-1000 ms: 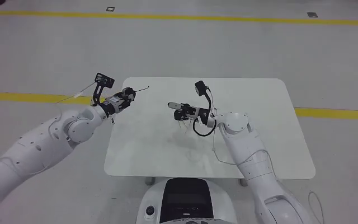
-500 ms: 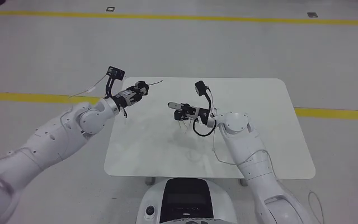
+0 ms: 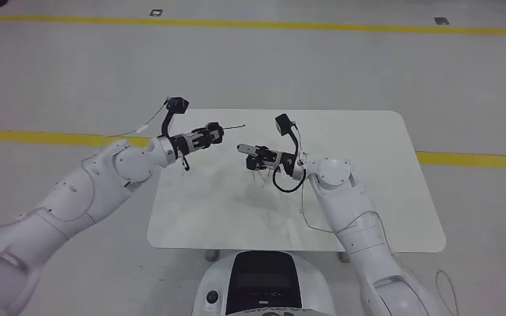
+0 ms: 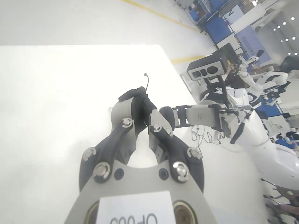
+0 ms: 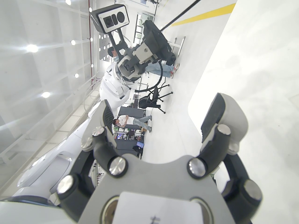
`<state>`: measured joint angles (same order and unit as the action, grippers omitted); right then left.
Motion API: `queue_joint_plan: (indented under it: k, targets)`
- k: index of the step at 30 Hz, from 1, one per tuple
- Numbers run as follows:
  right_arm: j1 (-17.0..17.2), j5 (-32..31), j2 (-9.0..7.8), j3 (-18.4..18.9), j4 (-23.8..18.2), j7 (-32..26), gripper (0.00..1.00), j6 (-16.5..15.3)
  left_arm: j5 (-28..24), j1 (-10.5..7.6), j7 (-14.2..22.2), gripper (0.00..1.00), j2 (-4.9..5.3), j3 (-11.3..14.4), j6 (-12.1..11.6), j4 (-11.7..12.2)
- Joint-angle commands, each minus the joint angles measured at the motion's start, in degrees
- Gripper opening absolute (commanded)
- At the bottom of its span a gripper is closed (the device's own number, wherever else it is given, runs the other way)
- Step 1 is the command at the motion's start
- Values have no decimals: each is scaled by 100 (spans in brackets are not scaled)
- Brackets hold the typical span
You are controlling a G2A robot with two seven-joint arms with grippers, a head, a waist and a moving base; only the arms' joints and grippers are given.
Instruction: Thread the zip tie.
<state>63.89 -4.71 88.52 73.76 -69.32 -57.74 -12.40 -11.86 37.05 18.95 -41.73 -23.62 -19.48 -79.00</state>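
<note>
A thin black zip tie (image 3: pixel 231 127) sticks out of my left gripper (image 3: pixel 213 131), which is shut on it above the far left part of the white table (image 3: pixel 356 197). In the left wrist view the tie (image 4: pixel 147 82) rises from the closed fingertips, its small head on top. My right gripper (image 3: pixel 242 148) hovers just to the right of the tie's free end, open and empty. The right wrist view shows its two fingers spread wide (image 5: pixel 161 115), with the left gripper (image 5: pixel 151 33) farther off holding the long tie (image 5: pixel 186 9).
Thin loose wires (image 3: pixel 257 175) hang below the right wrist over the table. The table's left edge (image 3: pixel 162 178) lies under the left forearm. A yellow floor line (image 3: pixel 451 158) runs past both sides of the table.
The left arm has carried the zip tie rightward over the table, bringing its tip close to the right gripper. The right arm has stayed still and open.
</note>
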Motion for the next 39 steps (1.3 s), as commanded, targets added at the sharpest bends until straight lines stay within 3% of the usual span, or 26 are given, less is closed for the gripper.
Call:
queue_joint_plan:
  k: [1, 13, 16, 24, 35, 39]
  targets:
    - [0, 0, 0, 0, 0, 0, 100, 0, -147, 88, 402, 0, -6, -207, 0, 51]
    - [0, 0, 0, 0, 0, 0, 100, 0, -583, 839, 2189, 0, -169, -1655, 0, 192]
    - [0, 0, 0, 0, 0, 0, 100, 0, -674, 1070, 2693, 0, -251, -2086, 0, 226]
    - [0, 0, 0, 0, 0, 0, 100, 0, -949, 1593, 3772, 0, -590, -3189, 0, 415]
    - [0, 0, 0, 0, 0, 0, 100, 0, -1132, 1657, 3715, 0, -600, -3199, 0, 389]
    - [0, 0, 0, 0, 0, 0, 100, 0, -1377, 1715, 4052, 0, -602, -3265, 0, 599]
